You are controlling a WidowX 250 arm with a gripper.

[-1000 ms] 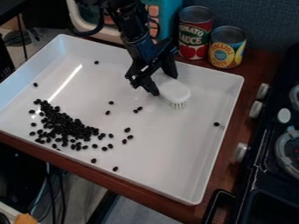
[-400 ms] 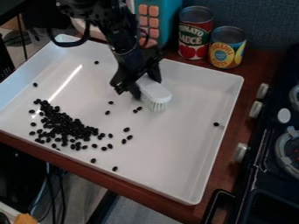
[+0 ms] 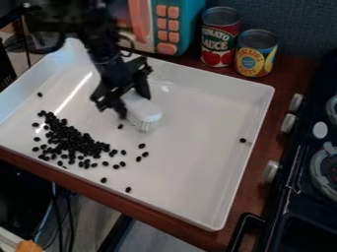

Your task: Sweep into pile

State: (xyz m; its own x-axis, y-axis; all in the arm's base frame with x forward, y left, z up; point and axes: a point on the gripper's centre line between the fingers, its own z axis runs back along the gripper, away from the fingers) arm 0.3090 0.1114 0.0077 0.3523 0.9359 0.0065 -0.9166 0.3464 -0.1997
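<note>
In white tray (image 3: 191, 162) — black beans (image 3: 69, 139) heaped, some strewn — glossy.

This looked like a play kitchen, with a toy microwave (image 3: 188, 24) and food cans (image 3: 219, 42) behind the gripper (image 3: 134, 107) and a stove (image 3: 296, 187) well to the right of it.

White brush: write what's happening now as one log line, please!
gripper: holds white brush | brush: at tray, bristles down | black beans: one main pile, strays outside | sweep: unfinished

A textured blue-grey wall (image 3: 296, 29) rises behind the reddish-brown wooden table (image 3: 253, 187), grey floor (image 3: 151, 239) below
</note>
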